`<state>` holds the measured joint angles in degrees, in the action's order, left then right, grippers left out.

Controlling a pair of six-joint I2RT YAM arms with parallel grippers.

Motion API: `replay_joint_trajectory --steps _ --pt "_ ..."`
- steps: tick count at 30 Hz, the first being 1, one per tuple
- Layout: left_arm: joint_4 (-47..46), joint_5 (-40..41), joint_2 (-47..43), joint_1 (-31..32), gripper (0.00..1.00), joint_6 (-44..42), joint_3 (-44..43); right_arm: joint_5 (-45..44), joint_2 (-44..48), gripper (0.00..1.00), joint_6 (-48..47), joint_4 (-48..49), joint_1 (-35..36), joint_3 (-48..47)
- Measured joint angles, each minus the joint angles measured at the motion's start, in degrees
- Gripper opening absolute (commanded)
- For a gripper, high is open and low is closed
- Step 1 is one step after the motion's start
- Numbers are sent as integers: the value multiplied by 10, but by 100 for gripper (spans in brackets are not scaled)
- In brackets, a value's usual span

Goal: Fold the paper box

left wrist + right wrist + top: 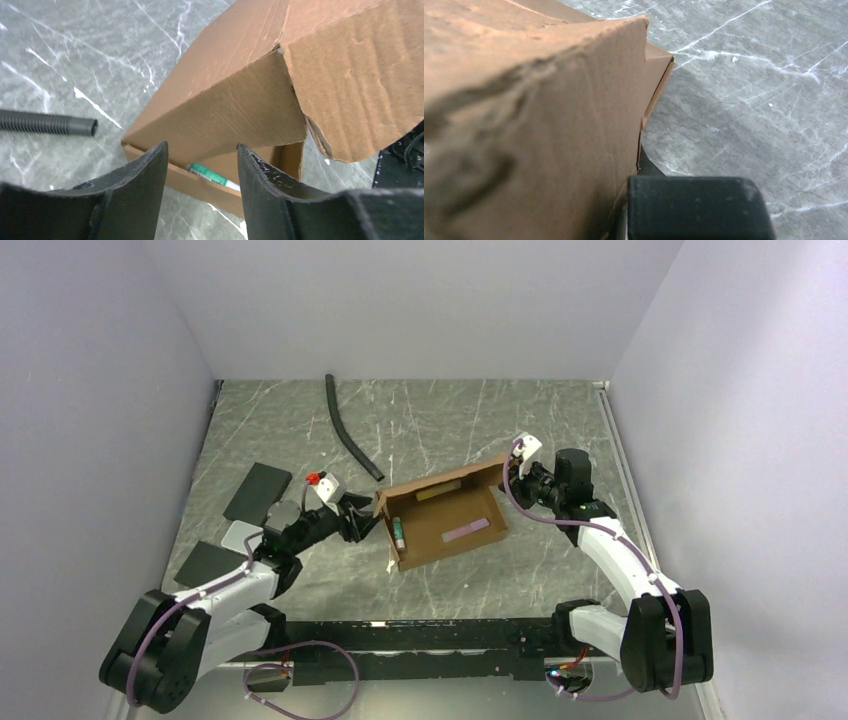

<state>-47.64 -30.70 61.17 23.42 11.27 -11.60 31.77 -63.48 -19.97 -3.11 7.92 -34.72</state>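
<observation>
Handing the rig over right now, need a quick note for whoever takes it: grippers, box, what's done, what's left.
Left gripper: open, at the left end of the paper box, holding nothing.
Right gripper: shut on the raised lid's right end flap.
Box: between the arms, tray-shaped, top open; a green-and-white tube lies inside.
Done: side walls raised.
Left: probably finish folding the left end; the top is not yet closed.
</observation>
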Motion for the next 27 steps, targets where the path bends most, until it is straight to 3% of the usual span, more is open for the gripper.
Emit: replay_joint_trajectory --steps 2,3,11,19,23,27 --pt "28 8 -15 3 98 12 0 0 -2 0 -1 1 0 0" --pt "58 14 -24 3 99 30 0 0 -2 0 -2 2 0 0" --pt "256 106 -137 10 100 116 -13 0 -2 0 -15 2 0 1" --pt "467 247 -217 11 99 189 -125 2 10 0 -30 -3 0 8" --pt "490 246 -181 10 96 183 -199 3 17 4 -41 -12 0 10" --pt "497 186 -59 10 90 149 -306 11 23 7 -54 -27 -4 10"
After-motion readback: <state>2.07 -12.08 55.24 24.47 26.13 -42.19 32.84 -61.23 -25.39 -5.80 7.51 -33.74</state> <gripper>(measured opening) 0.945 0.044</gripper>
